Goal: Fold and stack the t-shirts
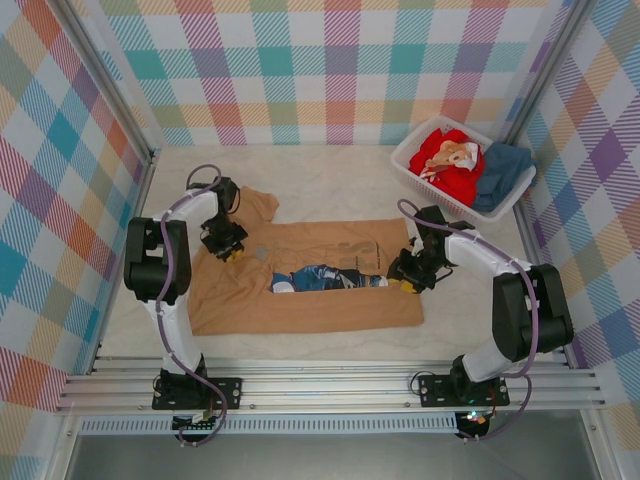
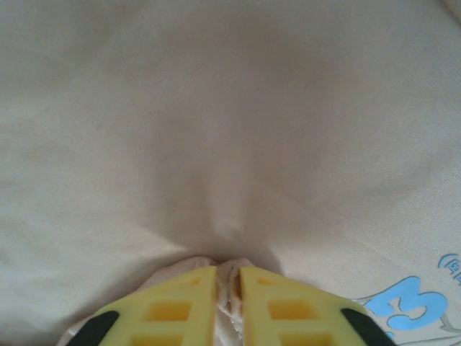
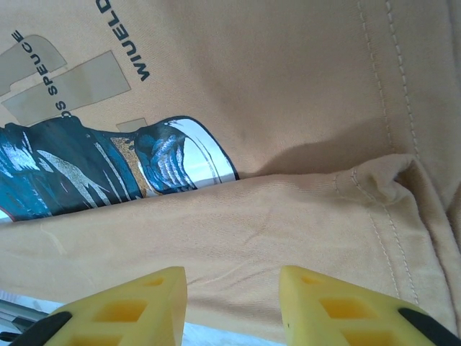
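Note:
The tan-brown t-shirt (image 1: 300, 300) lies spread on the table, its lower part folded up over the blue-and-white print (image 1: 325, 277). My left gripper (image 1: 228, 247) is down on the shirt's left side near a sleeve. In the left wrist view the yellow fingers (image 2: 180, 310) are shut on a small pinched ridge of tan cloth (image 2: 230, 277). My right gripper (image 1: 405, 281) sits at the shirt's right edge. Its fingers (image 3: 130, 310) stand open over the folded hem (image 3: 238, 231), with cloth below the gap. A red t-shirt (image 1: 445, 160) and a dark teal one (image 1: 503, 172) lie in the basket.
The white slatted basket (image 1: 437, 192) stands at the back right of the table. Plaid walls close in the left, right and far sides. A metal rail (image 1: 330, 385) runs along the near edge by the arm bases.

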